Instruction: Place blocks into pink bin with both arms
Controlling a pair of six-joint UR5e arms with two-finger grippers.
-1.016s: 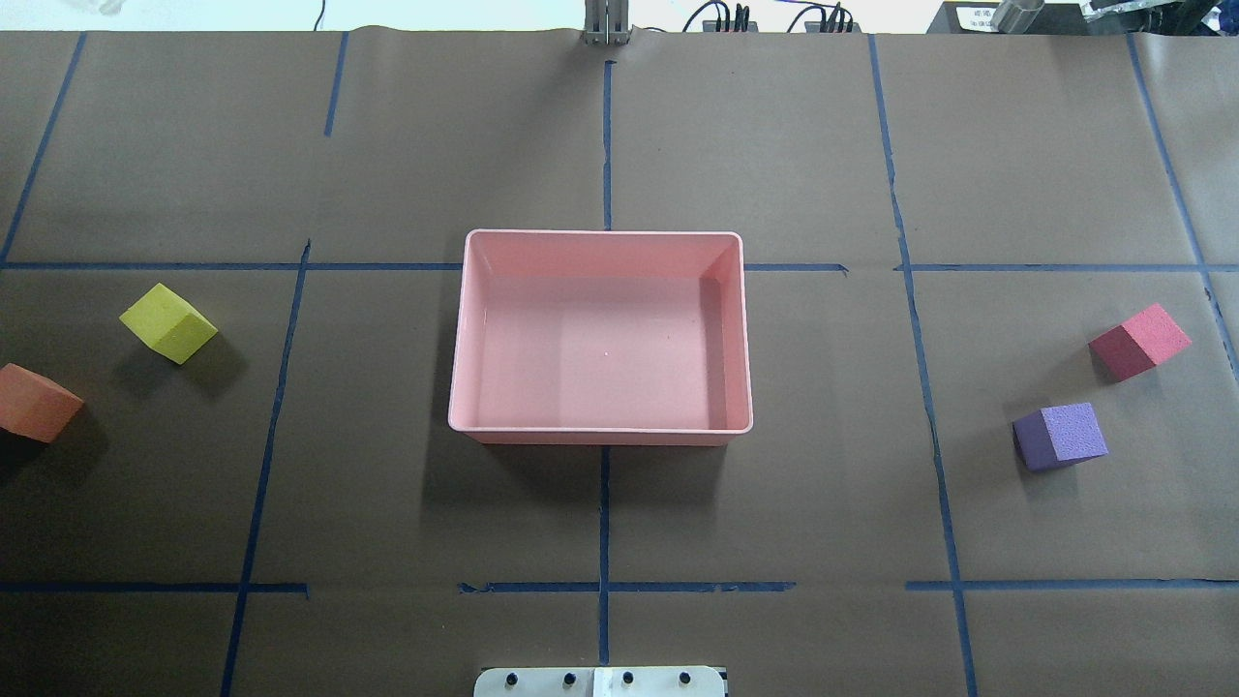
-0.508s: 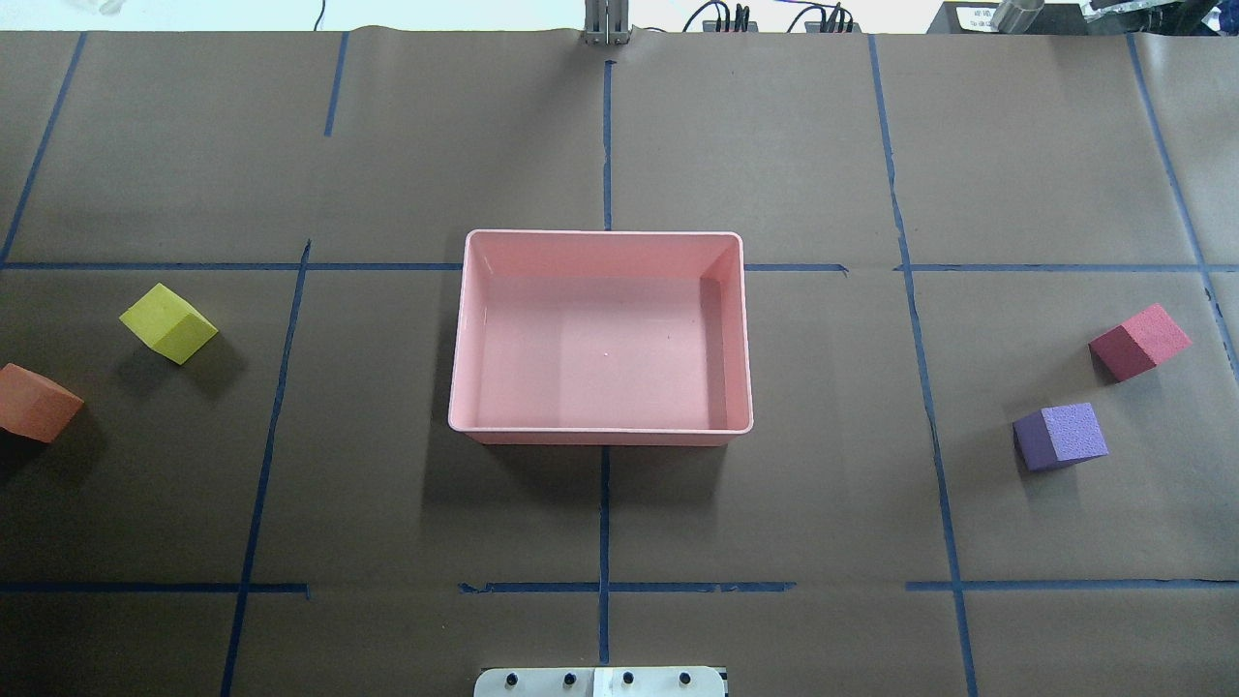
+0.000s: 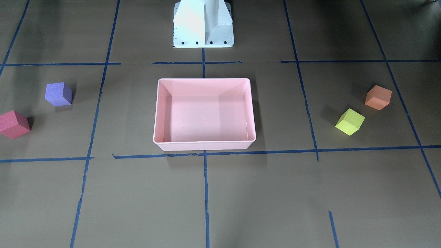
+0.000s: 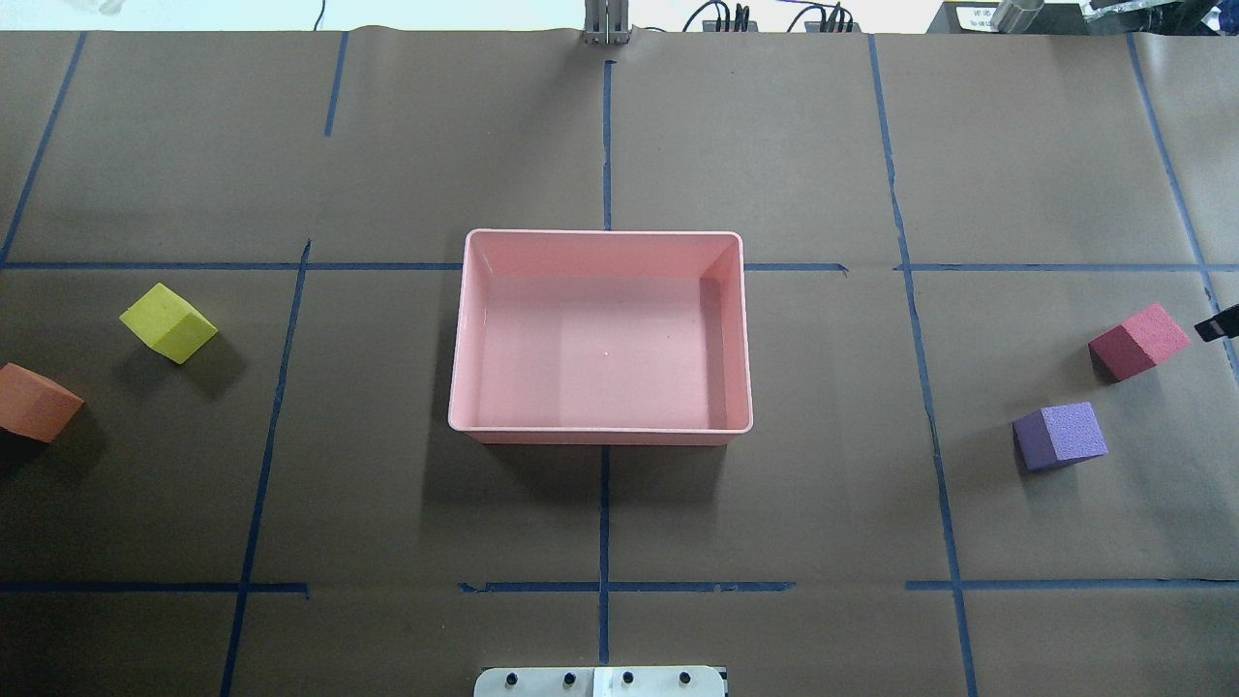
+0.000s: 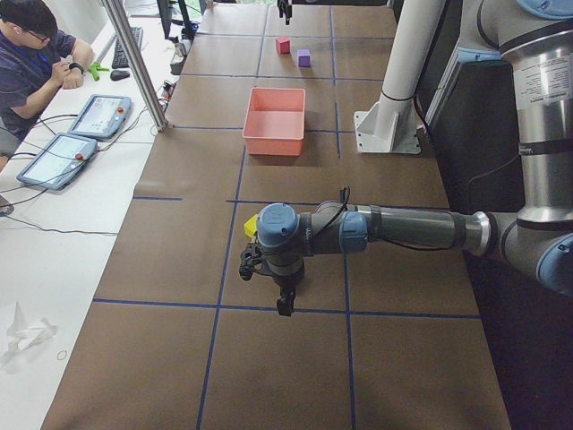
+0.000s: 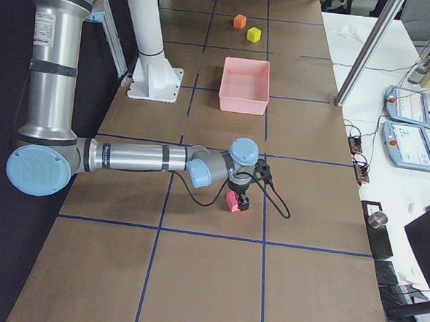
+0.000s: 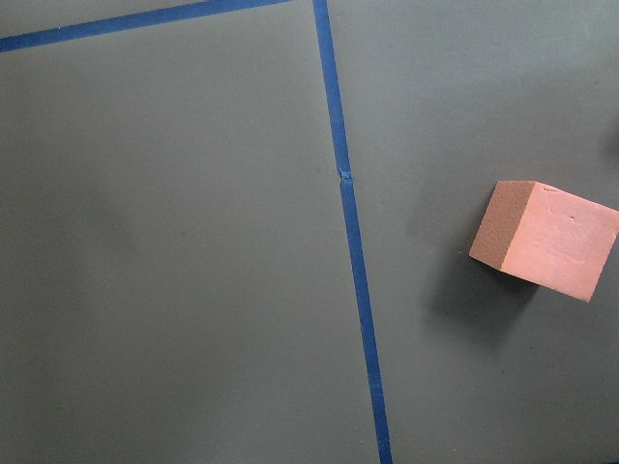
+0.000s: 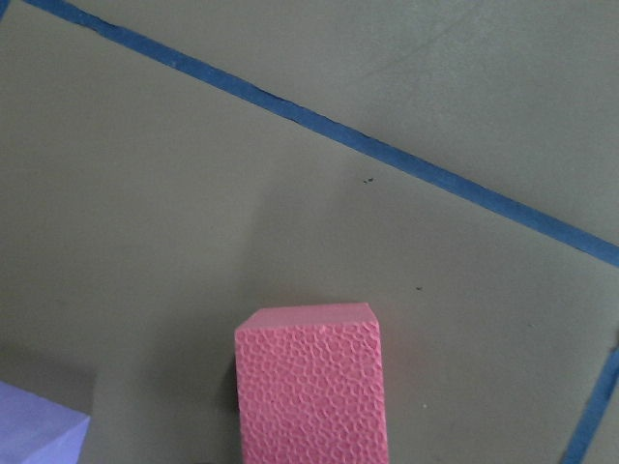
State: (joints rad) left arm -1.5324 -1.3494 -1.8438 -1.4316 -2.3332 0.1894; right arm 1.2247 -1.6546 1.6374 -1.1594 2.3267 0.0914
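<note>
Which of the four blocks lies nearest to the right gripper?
The red block: the right gripper is just beside it. The purple block is farther; the yellow block and orange block lie beyond the pink bin.

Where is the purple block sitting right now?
In the overhead view the purple block sits on the robot's right, well right of the pink bin, close to the red block and nearer the robot.

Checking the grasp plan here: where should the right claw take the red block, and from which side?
Take the red block across two opposite upright faces, coming straight down. It sits flat on the table, skewed to the tape lines, so the right claw should probably turn to match. The purple block stands apart, leaving room.
</note>
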